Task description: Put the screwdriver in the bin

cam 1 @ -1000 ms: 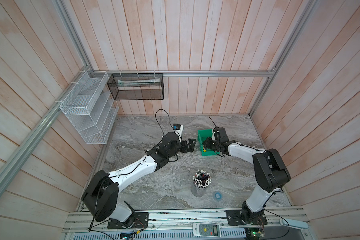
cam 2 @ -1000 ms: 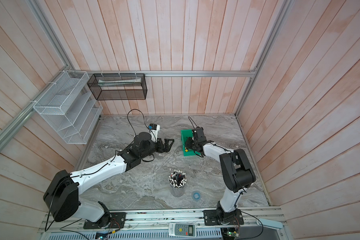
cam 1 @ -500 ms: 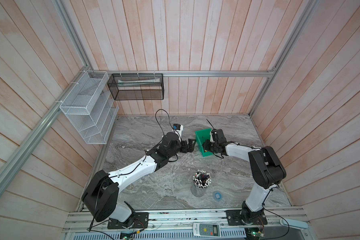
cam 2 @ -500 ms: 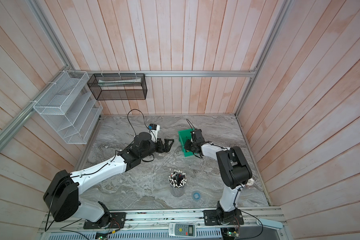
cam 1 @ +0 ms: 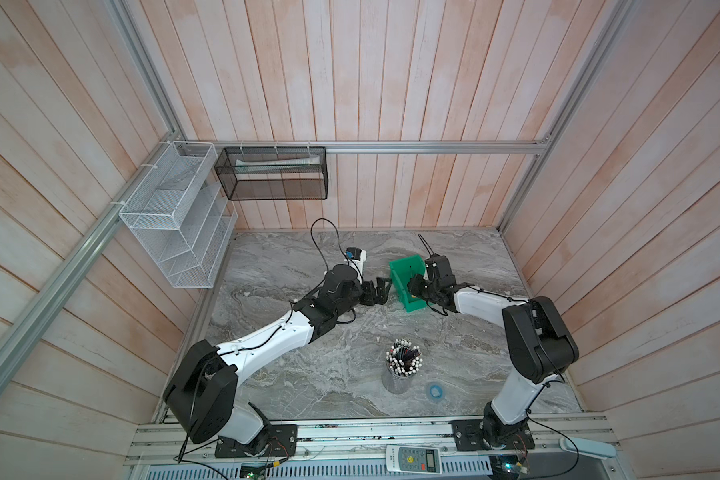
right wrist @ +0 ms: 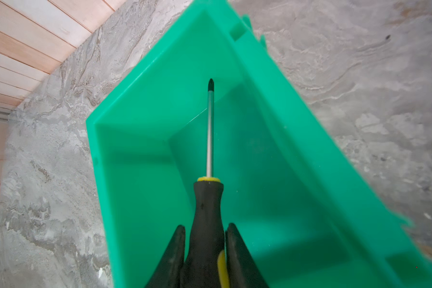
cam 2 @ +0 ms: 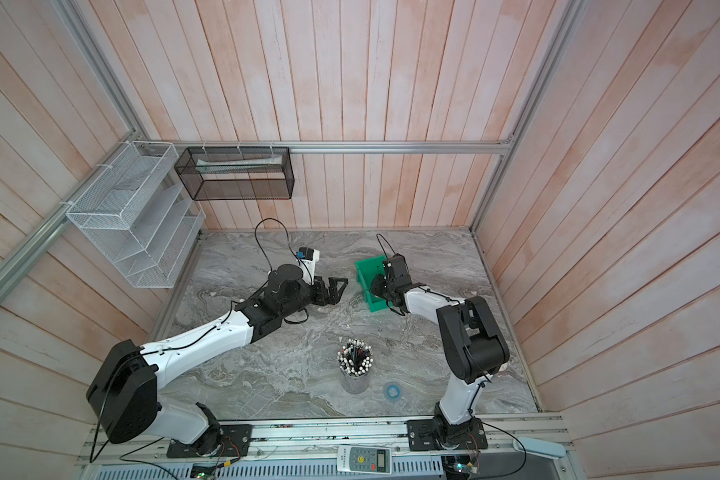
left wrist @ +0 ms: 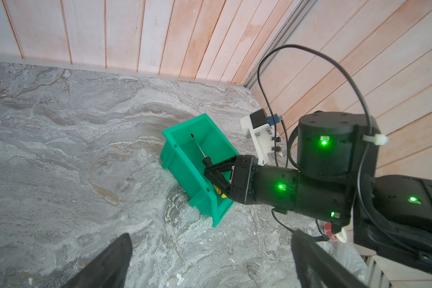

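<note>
The green bin (cam 1: 400,268) (cam 2: 364,270) stands on the marble table near the back middle. My right gripper (cam 1: 413,286) (right wrist: 206,227) reaches into it and is shut on the screwdriver (right wrist: 207,207), its black-and-yellow handle pinched between both fingers. The thin shaft (left wrist: 199,148) points along the inside of the bin (left wrist: 182,154) toward its far wall (right wrist: 140,174). My left gripper (cam 1: 385,286) (cam 2: 341,286) (left wrist: 210,237) hovers open just left of the bin, with only bare table between its fingers.
A silver mesh cup of white-tipped pens (cam 1: 402,370) stands at the front middle, with a small blue ring (cam 1: 435,390) beside it. A black mesh basket (cam 1: 275,174) and a white wire rack (cam 1: 175,216) hang on the walls. A remote (cam 1: 412,457) lies on the front rail.
My right gripper's jaws have closed onto the screwdriver handle, and that arm has shifted slightly left over the bin. The left arm has stayed put.
</note>
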Robot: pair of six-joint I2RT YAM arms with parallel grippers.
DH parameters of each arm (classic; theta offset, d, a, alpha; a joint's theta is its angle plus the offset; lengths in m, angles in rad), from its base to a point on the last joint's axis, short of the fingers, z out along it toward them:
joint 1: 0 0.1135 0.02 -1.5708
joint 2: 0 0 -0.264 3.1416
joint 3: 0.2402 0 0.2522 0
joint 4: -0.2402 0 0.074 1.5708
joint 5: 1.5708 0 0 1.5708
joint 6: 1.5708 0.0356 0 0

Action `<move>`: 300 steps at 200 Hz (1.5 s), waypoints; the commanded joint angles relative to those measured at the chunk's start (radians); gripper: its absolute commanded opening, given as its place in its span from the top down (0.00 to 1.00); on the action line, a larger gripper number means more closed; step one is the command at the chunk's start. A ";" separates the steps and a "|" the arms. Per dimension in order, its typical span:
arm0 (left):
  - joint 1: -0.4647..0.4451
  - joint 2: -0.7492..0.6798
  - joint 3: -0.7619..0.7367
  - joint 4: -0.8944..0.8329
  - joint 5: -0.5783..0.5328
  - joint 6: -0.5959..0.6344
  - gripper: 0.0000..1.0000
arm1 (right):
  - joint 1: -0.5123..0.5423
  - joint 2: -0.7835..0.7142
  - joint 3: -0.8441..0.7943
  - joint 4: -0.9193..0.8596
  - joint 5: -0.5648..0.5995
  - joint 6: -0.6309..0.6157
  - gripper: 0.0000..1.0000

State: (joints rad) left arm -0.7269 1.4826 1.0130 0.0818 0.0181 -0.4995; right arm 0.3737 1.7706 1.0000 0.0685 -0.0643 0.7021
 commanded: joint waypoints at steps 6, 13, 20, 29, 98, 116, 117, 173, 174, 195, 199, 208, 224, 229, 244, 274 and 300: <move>0.001 -0.018 -0.005 -0.010 -0.009 0.015 0.00 | 0.008 0.046 -0.003 0.057 0.011 0.035 0.73; 0.001 -0.022 -0.005 -0.012 -0.011 0.017 0.00 | 0.011 0.052 -0.003 0.059 0.011 0.033 0.71; 0.001 -0.023 -0.007 -0.014 -0.013 0.019 0.00 | 0.011 0.057 -0.003 0.061 0.012 0.031 0.69; 0.001 -0.024 -0.008 -0.018 -0.017 0.022 0.00 | 0.012 0.060 -0.004 0.062 0.013 0.029 0.67; 0.017 -0.048 -0.009 -0.056 -0.082 0.066 0.00 | 0.020 -0.049 -0.014 0.050 0.011 -0.028 0.34; 0.041 -0.096 -0.018 -0.087 -0.216 0.110 0.00 | 0.030 -0.164 -0.028 0.045 0.044 -0.078 0.07; 0.043 -0.099 -0.020 -0.087 -0.223 0.113 0.00 | 0.029 -0.171 -0.030 0.046 0.046 -0.081 0.05; 0.371 -0.346 -0.274 -0.024 -0.517 0.146 0.00 | -0.030 -0.530 -0.189 0.098 0.470 -0.220 0.02; 0.377 -0.351 -0.284 -0.016 -0.525 0.146 0.00 | -0.032 -0.535 -0.195 0.101 0.475 -0.219 0.02; 0.439 -0.469 -0.508 0.202 -0.722 0.198 0.00 | -0.127 -0.608 -0.355 0.262 0.552 -0.211 0.02; 0.444 -0.488 -0.539 0.240 -0.753 0.224 0.00 | -0.138 -0.618 -0.397 0.299 0.577 -0.222 0.02; 0.453 -0.522 -0.611 0.324 -0.820 0.274 0.00 | -0.155 -0.625 -0.463 0.360 0.645 -0.244 0.02; 0.480 -0.560 -0.670 0.352 -0.867 0.284 0.00 | -0.171 -0.599 -0.536 0.454 0.721 -0.331 0.02; 0.491 -0.565 -0.687 0.367 -0.858 0.285 0.00 | -0.171 -0.583 -0.559 0.486 0.745 -0.360 0.02; 0.531 -0.541 -0.755 0.488 -0.840 0.320 0.00 | -0.170 -0.537 -0.634 0.612 0.800 -0.422 0.02; 0.641 -0.413 -0.782 0.554 -0.734 0.322 0.00 | -0.171 -0.470 -0.790 0.926 0.737 -0.521 0.02; 0.709 -0.278 -0.739 0.568 -0.603 0.285 0.00 | -0.160 -0.468 -0.855 1.109 0.650 -0.608 0.02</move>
State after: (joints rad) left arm -0.0566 1.1252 0.2440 0.5877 -0.7029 -0.2062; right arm 0.2062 1.2953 0.1810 0.8707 0.6388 0.2161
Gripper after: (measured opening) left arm 0.999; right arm 0.977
